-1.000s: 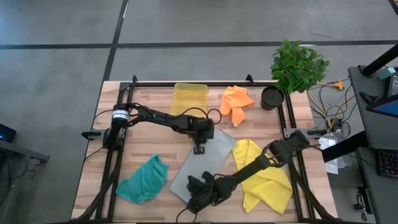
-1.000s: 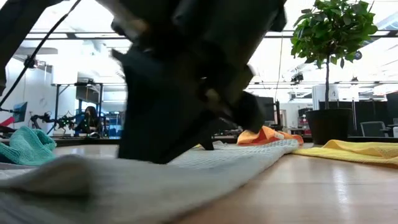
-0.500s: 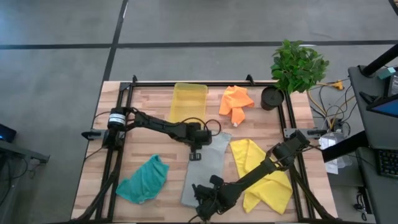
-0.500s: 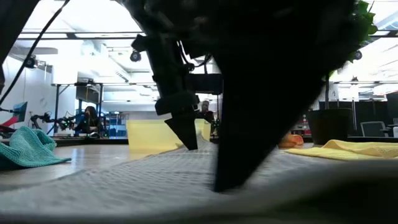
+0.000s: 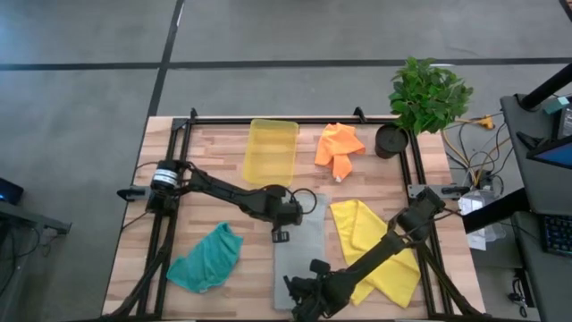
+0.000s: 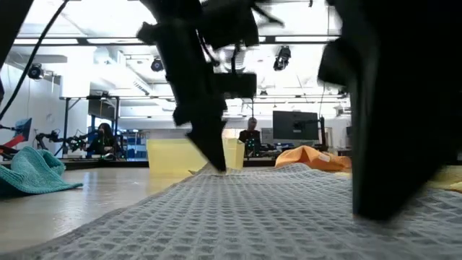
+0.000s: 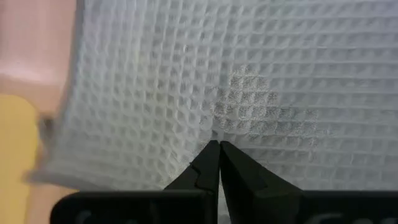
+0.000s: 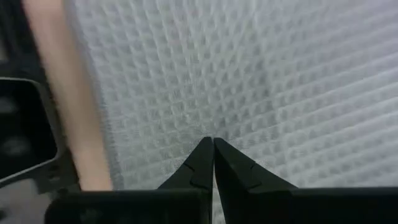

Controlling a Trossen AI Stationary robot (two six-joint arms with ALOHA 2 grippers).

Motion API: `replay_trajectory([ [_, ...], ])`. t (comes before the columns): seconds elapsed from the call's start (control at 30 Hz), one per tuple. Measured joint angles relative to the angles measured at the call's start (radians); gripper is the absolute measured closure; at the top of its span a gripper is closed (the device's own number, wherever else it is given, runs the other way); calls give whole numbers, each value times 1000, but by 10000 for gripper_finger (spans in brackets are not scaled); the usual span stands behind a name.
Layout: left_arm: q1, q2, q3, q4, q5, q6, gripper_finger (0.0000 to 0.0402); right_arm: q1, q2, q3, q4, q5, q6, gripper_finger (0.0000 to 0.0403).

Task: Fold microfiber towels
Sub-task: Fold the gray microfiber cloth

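Note:
A light grey waffle-weave towel lies flat at the table's middle near side, its long sides running near to far. My left gripper is shut with its tips just above the towel's left part. My right gripper is shut with its tips just above the towel's near end. A teal towel lies bunched at the near left. An orange towel lies crumpled at the far side. A yellow towel lies spread under the right arm. My left gripper holds its shut fingertips just above the grey towel close to its left edge, slanting down from the far left. The cloth lies flat on the table. My right gripper holds its shut fingertips just above the towel's near end, close to the near left corner, pointing steeply down. The towel stays flat on the wood there.
A translucent yellow tray stands at the far middle. A potted plant stands at the far right corner. Black frame rails run along the table's sides. Bare wood shows between the tray and the teal towel.
Both grippers, shut throughout, have dragged the grey towel about on the table. My right gripper went toward the right and near edges with the near end. My left gripper went toward the near edge. The towel has turned from slanting to straight, near to far, staying flat.

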Motion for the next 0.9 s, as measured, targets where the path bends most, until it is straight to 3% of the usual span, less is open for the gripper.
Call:
replay_trajectory([
  [0.13,-2,-95,-5,18,-87,9,402,0,-126,0,-82,136,-17,394],
  [0.23,0,-163,-20,30,-98,54,402,-3,-196,-20,-131,224,-25,394],
  [0.33,-7,-231,-31,38,-79,121,402,-2,-263,-71,-115,278,-39,394],
  [0.43,-37,-298,-54,45,4,170,402,4,-376,-166,-28,302,-36,394],
  [0.67,-202,-432,-217,81,99,127,402,58,-617,-650,583,308,36,394],
  [0.77,-294,-469,-299,166,102,27,402,73,-699,-856,871,283,83,394],
  [0.9,-403,-483,-366,311,97,-38,402,80,-752,-1058,1124,277,96,394],
])
